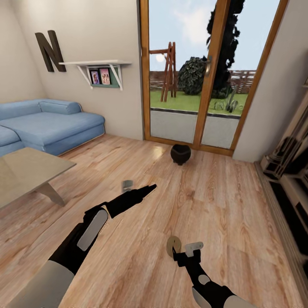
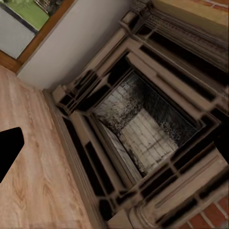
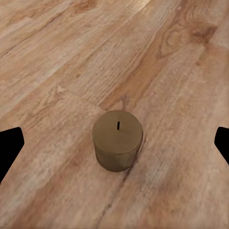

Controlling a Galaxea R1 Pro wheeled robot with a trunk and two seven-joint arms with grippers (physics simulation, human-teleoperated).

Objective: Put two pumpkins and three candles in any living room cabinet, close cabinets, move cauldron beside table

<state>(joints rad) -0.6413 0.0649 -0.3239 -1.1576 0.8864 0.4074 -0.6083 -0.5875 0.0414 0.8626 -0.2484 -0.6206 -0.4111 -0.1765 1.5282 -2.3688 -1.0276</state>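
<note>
a candle (image 3: 117, 140) is seen upright on the wood floor (image 1: 214, 205), between the right gripper's (image 1: 184, 250) spread fingers and not touched by them. the left gripper (image 1: 149, 188) is held out over the floor; its state can't be told. the cauldron (image 1: 180, 154) sits on the floor by the glass door (image 1: 192, 85), w/ the table (image 1: 25, 171) well apart. a fireplace (image 2: 143, 129) is seen in the left wrist view.
</note>
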